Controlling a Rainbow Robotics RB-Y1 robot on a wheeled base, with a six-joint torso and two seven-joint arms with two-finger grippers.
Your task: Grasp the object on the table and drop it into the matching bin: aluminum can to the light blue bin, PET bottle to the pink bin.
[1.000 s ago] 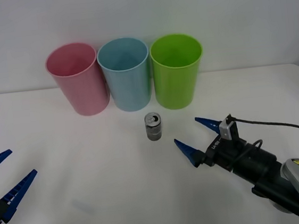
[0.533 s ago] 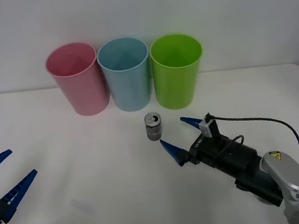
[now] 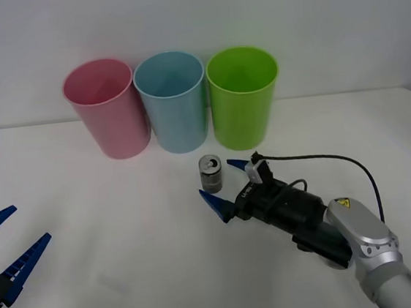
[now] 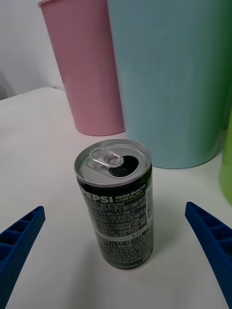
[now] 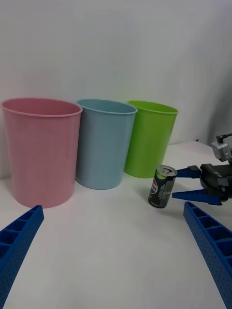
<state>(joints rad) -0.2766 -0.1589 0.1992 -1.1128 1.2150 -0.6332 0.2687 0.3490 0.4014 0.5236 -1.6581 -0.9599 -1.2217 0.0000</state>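
On the table [image 3: 110, 230], the can [image 3: 210, 173] stands upright before the blue bin [image 3: 173, 102]; right tool [image 3: 223, 184] open beside it; left tool [image 3: 5, 245] open, well apart.

We see bright, even, diffuse lighting; shadows on the table [image 3: 110, 230] are faint, and the aluminum can [image 4: 116, 203] is sharp with mild sheen.
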